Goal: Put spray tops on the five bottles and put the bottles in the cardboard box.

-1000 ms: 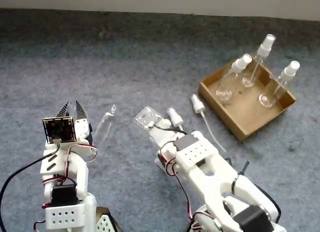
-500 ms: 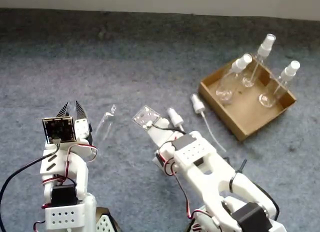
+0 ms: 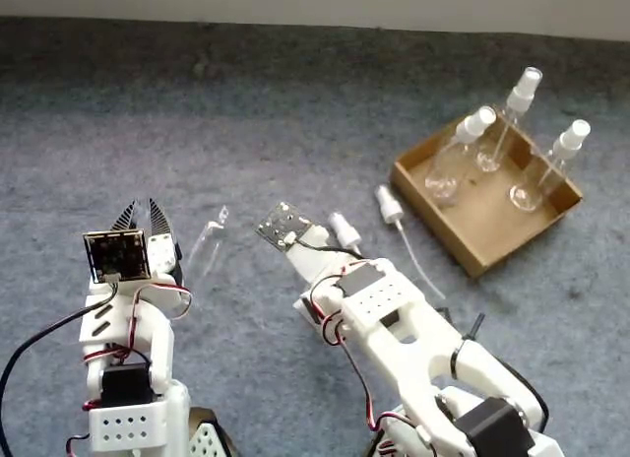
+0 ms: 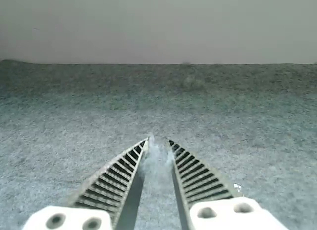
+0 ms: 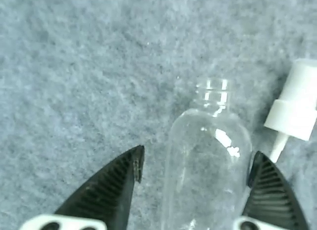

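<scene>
Two arms in play: far left, the left gripper (image 3: 145, 213) sits with jaws parted a little, holding nothing, and a clear uncapped bottle (image 3: 207, 242) lies just beside it, faint against the grey carpet (image 3: 295, 112). At centre, the right gripper (image 5: 198, 156) is masked from above by its own camera board. Its wrist view shows jaws spread wide astride a second open-necked bottle (image 5: 208, 155), with a spray top (image 5: 294, 111) just beside. Right, three capped bottles (image 3: 453, 162) stand in the cardboard box (image 3: 487, 226).
</scene>
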### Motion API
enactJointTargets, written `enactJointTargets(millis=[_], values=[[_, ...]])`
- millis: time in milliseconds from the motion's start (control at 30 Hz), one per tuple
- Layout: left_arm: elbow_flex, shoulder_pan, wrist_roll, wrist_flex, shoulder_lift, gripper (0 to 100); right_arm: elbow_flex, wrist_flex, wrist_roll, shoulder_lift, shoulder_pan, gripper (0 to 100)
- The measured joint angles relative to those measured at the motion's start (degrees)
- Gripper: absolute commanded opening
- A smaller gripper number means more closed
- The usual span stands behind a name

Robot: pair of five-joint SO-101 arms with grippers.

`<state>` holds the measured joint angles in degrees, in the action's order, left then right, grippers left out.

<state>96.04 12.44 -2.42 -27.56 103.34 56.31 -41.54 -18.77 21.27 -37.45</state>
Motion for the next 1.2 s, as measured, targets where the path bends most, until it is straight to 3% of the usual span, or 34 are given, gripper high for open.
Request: enactJointTargets(millis=[200, 400, 600, 733, 933, 1200], values=[[0.0, 0.0, 0.0, 0.0, 0.0, 0, -1.67, 0.09, -0.18, -7.91, 2.37, 29.2], [0.0, 0.0, 0.0, 0.0, 0.0, 0, -2.99, 0.0, -0.35, -9.67, 2.73, 21.1], [0.0, 0.0, 0.0, 0.0, 0.0, 0, -2.99, 0.0, -0.35, -9.58, 2.73, 20.6], [0.0, 0.0, 0.0, 0.0, 0.0, 0, -2.9, 0.0, -0.26, -3.08, 3.25, 19.5], [0.0, 0.0, 0.0, 0.0, 0.0, 0, 2.11, -1.58, -0.18, 15.56, 4.75, 10.1], [0.0, -3.96, 0.0, 0.0, 0.0, 0, 7.3, -6.24, -0.18, 36.4, 11.25, 10.1]])
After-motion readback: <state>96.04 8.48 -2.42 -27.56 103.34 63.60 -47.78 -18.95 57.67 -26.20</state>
